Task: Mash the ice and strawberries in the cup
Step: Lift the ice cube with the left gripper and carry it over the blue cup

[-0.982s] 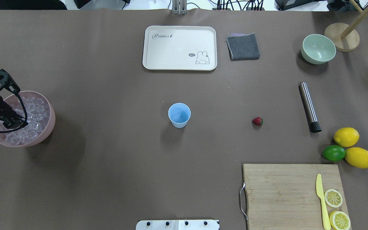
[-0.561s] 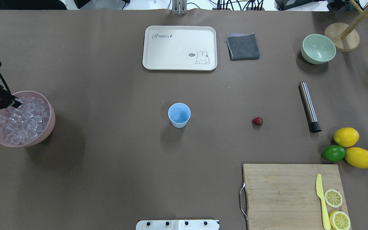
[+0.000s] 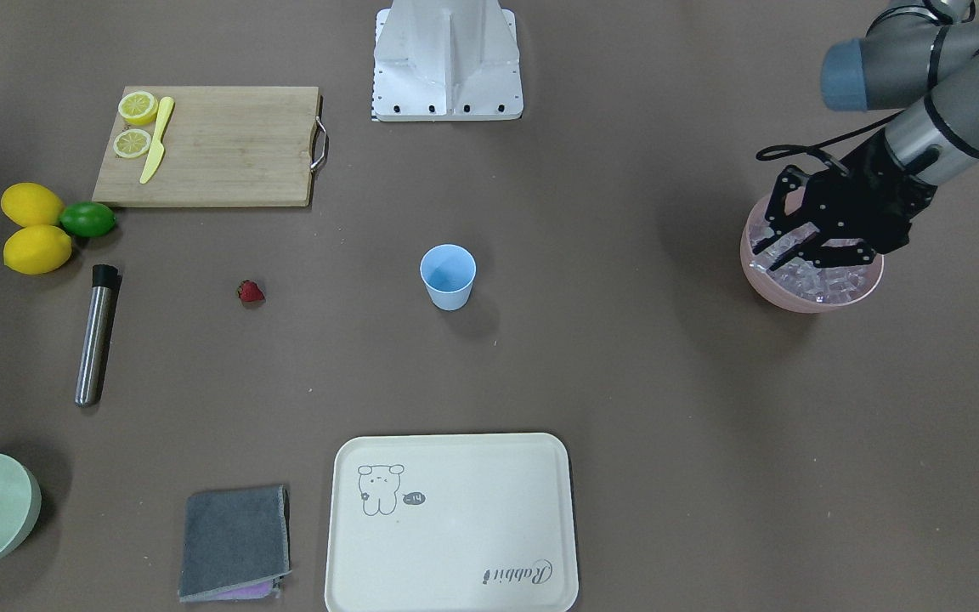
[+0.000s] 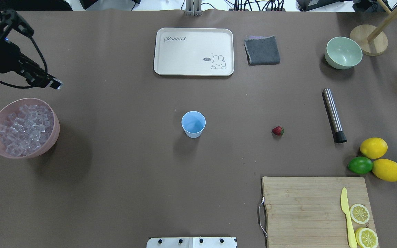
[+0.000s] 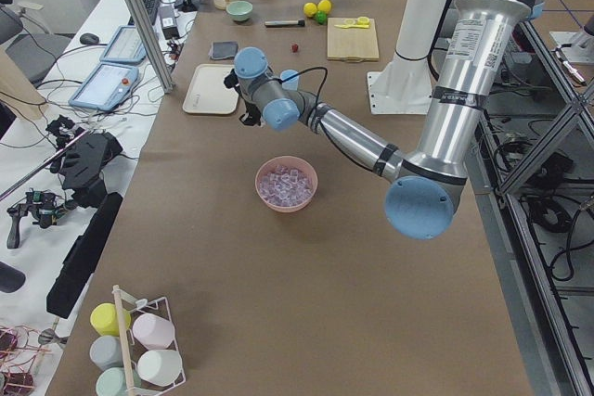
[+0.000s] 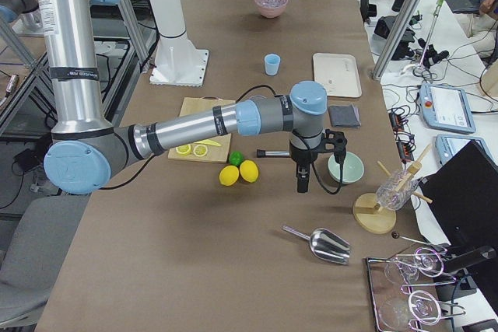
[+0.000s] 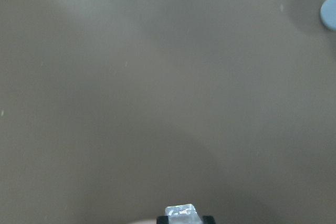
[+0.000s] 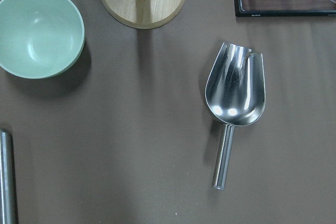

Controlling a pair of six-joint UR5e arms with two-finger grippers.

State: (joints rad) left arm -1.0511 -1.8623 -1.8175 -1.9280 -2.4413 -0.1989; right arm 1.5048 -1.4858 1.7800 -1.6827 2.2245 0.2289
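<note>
My left gripper (image 4: 56,84) is shut on one clear ice cube (image 7: 181,213). It hangs above the table, beyond and to the right of the pink bowl (image 4: 56,128) of ice (image 4: 22,129). The light-blue cup (image 4: 193,124) stands upright at the table's middle, far from the gripper. The strawberry (image 4: 277,131) lies on the table to the cup's right. My right gripper (image 6: 301,186) shows only in the exterior right view, pointing down near the pale green bowl (image 6: 345,167); it is open.
A cream tray (image 4: 194,51), a grey cloth (image 4: 262,50) and the green bowl (image 4: 343,52) sit at the back. A steel rod (image 4: 334,115), two lemons, a lime and a cutting board (image 4: 308,206) with a knife are at the right. A metal scoop (image 8: 236,85) lies beyond.
My left gripper has come up out of the pink bowl with an ice cube in it and has moved toward the far side and to the right. Nothing else moved.
</note>
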